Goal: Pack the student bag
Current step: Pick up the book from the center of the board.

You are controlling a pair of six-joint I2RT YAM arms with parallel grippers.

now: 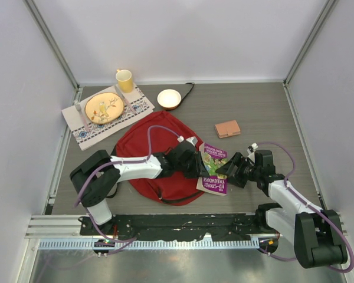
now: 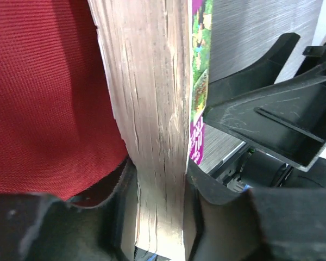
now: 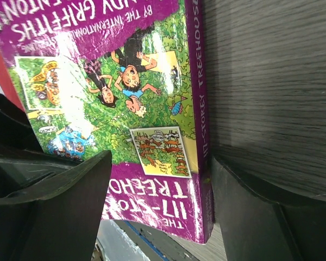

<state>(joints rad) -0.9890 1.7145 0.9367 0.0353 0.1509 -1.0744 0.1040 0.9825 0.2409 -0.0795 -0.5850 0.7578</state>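
The student bag (image 1: pixel 156 154) lies flat mid-table, dark red, with a black strap at its near edge; its red cloth (image 2: pixel 43 92) fills the left of the left wrist view. A purple paperback book (image 1: pixel 214 168) sits at the bag's right edge. My left gripper (image 1: pixel 192 162) is shut on the book, its fingers (image 2: pixel 217 187) pressing both covers with the page edges (image 2: pixel 146 98) between them. My right gripper (image 1: pixel 229 170) stands open at the spine side. One finger (image 3: pixel 60 201) overlaps the book's cover (image 3: pixel 125 98); the other is beside the spine.
At the back left a patterned placemat (image 1: pixel 82 134) carries a yellow plate (image 1: pixel 104 107) with cutlery, and a yellow cup (image 1: pixel 125 80) stands behind it. A white bowl (image 1: pixel 169 98) sits back centre. A small brown case (image 1: pixel 228 128) lies right of the bag.
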